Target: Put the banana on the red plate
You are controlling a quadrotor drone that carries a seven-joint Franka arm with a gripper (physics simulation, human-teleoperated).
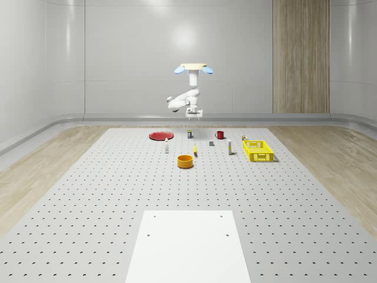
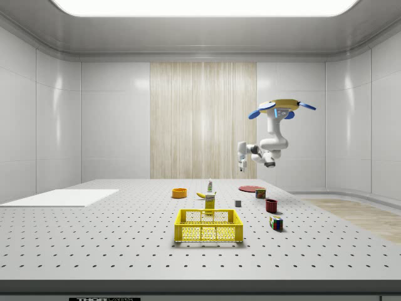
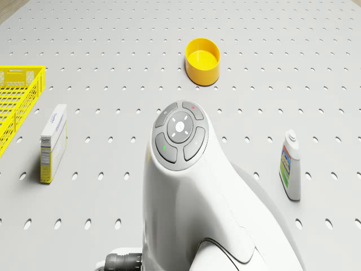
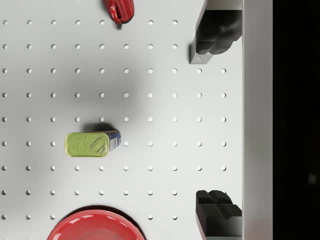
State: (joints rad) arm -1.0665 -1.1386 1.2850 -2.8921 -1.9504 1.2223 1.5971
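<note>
In the whole-scene view the drone (image 1: 192, 68) hovers above the far part of the perforated table (image 1: 88, 200), its arm bent down with the tool (image 1: 194, 117) hanging in the air over the tin can (image 1: 189, 134). The red plate (image 1: 159, 136) lies toward that view's left of the can; the banana (image 1: 195, 151) lies nearer the camera, beside the orange bowl (image 1: 185, 161).

In the side view the banana (image 2: 201, 195) lies behind the yellow basket (image 2: 208, 227), with the red plate (image 2: 249, 188) farther back.

The drone view shows the arm's wrist above the table, the yellow bowl (image 3: 203, 60) beyond it.

In the wrist view the tool (image 4: 215, 122) is wide open and empty, its fingers (image 4: 216, 40) spread apart above the table, near the can (image 4: 92, 143) and the red plate (image 4: 95, 227).
</note>
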